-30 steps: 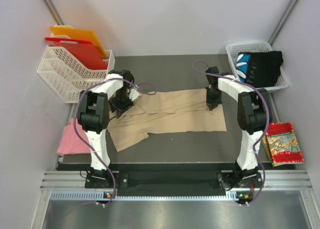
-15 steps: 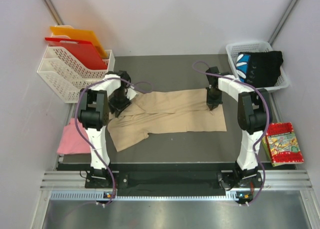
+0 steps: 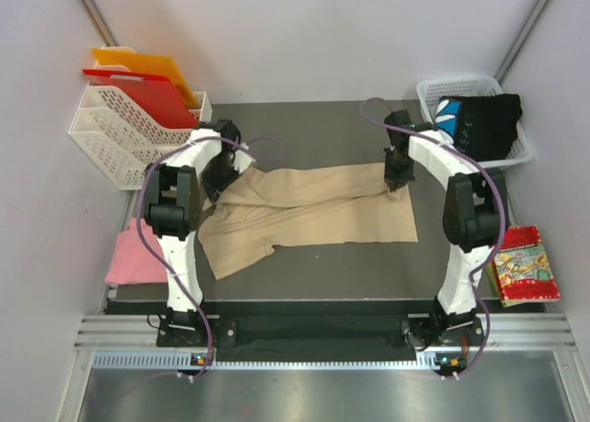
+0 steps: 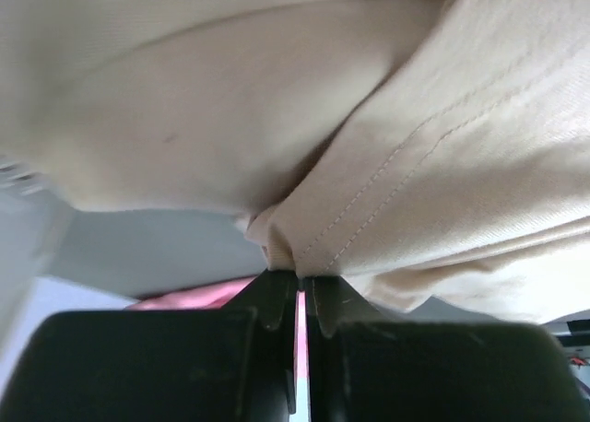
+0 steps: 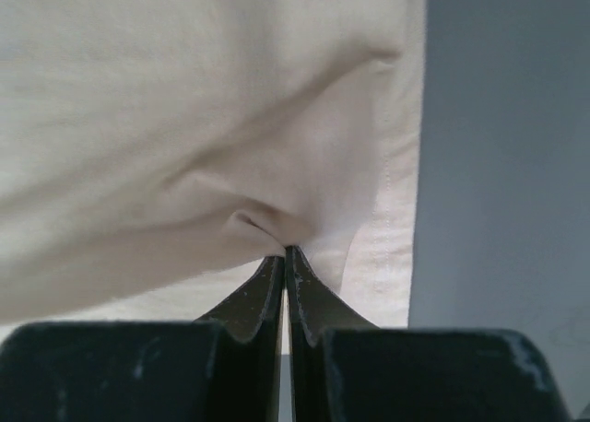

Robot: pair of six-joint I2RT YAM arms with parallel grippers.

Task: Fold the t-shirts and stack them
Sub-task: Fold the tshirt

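This is looking like a robotics lab cell rather than a home: plain pale panels (image 3: 323,35) are boxing in a dark table (image 3: 313,127), two white arms, left (image 3: 182,256) and right (image 3: 454,265), are standing bolted beside an aluminium rail (image 3: 323,334), purple cables (image 3: 139,233) are trailing along them, and a white rack (image 3: 120,141) and a white basket (image 3: 427,99) are sitting at the far corners.

Reaching forward, the left end effector (image 4: 300,277) and right end effector (image 5: 284,252) are both pinched closed.
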